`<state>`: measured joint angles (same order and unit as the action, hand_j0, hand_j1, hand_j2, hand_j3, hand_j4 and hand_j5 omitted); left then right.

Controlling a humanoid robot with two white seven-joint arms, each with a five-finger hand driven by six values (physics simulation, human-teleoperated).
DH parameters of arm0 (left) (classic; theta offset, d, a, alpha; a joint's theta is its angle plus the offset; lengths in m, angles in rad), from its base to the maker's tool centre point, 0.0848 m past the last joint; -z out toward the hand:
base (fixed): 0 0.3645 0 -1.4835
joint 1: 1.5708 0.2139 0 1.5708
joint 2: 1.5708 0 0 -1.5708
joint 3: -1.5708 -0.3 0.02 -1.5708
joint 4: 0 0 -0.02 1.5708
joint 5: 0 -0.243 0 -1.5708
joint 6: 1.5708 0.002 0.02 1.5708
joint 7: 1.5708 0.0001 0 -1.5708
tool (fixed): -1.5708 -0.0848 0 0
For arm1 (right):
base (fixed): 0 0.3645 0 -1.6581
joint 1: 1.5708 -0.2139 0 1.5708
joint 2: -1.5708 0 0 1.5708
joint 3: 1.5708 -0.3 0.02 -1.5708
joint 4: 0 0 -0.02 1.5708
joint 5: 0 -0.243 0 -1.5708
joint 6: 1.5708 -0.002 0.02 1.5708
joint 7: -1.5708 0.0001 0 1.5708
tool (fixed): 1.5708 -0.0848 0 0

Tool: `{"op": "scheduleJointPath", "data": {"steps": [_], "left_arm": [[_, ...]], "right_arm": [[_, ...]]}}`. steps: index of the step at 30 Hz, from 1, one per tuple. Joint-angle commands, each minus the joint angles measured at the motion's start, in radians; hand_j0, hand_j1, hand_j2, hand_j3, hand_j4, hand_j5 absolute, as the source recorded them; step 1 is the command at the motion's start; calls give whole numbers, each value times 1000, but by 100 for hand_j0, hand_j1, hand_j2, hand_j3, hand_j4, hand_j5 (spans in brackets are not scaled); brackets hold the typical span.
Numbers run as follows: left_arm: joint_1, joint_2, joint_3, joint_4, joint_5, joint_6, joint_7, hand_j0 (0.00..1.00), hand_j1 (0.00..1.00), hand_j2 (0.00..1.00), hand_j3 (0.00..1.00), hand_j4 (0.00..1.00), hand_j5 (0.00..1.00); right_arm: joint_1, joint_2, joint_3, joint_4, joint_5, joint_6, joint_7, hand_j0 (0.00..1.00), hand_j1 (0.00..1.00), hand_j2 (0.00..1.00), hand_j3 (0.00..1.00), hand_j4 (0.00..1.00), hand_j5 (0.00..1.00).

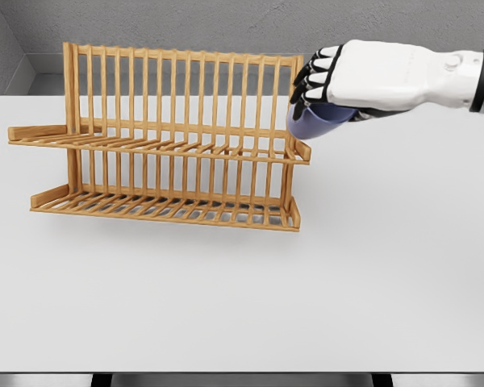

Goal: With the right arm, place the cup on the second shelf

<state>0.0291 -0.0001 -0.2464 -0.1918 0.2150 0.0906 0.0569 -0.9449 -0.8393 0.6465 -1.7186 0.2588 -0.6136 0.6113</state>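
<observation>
Cup (323, 121): only lower part shows; upper part & rim covered by right hand (339, 76), so can't tell how fingers sit on it. Right arm cut off by pic's right edge just past wrist. Desk (387, 282): left & right ends run out of frame. Bit of desk behind rack (169, 145) partly masked by slats. Cup vs rack's right end post: touching or just beside, can't tell.

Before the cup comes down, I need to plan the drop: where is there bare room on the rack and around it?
Both slatted tiers of the wooden rack are bare. The white table is open in front of it and to its right. It is tight only at the rack's upper right corner, where the right hand holds the cup.
</observation>
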Motion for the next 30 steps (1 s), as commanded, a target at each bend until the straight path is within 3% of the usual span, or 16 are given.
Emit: {"op": "scheduleJointPath", "data": {"steps": [1, 17, 18, 19, 20, 22, 28, 29, 30], "left_arm": [[0, 0, -1, 0, 0, 0, 0, 100, 100, 100, 100, 100, 100], [0, 0, -1, 0, 0, 0, 0, 100, 100, 100, 100, 100, 100], [0, 0, -1, 0, 0, 0, 0, 100, 100, 100, 100, 100, 100], [0, 0, -1, 0, 0, 0, 0, 100, 100, 100, 100, 100, 100], [0, 0, -1, 0, 0, 0, 0, 100, 100, 100, 100, 100, 100], [0, 0, -1, 0, 0, 0, 0, 100, 100, 100, 100, 100, 100], [0, 0, 1, 0, 0, 0, 0, 100, 100, 100, 100, 100, 100], [0, 0, -1, 0, 0, 0, 0, 100, 100, 100, 100, 100, 100], [0, 0, 1, 0, 0, 0, 0, 100, 100, 100, 100, 100, 100]], "right_arm": [[-2, 20, 27, -2, -4, 3, 0, 65, 65, 65, 65, 65, 65], [-41, 66, 130, -2, -3, 3, 0, 65, 65, 65, 65, 65, 65], [-41, 66, 130, -2, -3, 3, 0, 68, 68, 68, 68, 68, 68], [-41, 66, 130, -2, -3, 3, 0, 79, 79, 79, 79, 79, 79], [-41, 65, 131, -2, -3, 3, 0, 100, 100, 100, 100, 100, 100], [-43, 59, 124, -2, -3, 3, 0, 100, 100, 100, 100, 100, 100], [-41, 51, -131, -6, -20, 3, 0, 100, 100, 100, 100, 100, 100], [-35, 36, -201, -9, -21, 3, 0, 100, 100, 100, 100, 100, 100], [-23, -21, -275, 5, -23, 3, 0, 100, 100, 100, 100, 100, 100]]}}
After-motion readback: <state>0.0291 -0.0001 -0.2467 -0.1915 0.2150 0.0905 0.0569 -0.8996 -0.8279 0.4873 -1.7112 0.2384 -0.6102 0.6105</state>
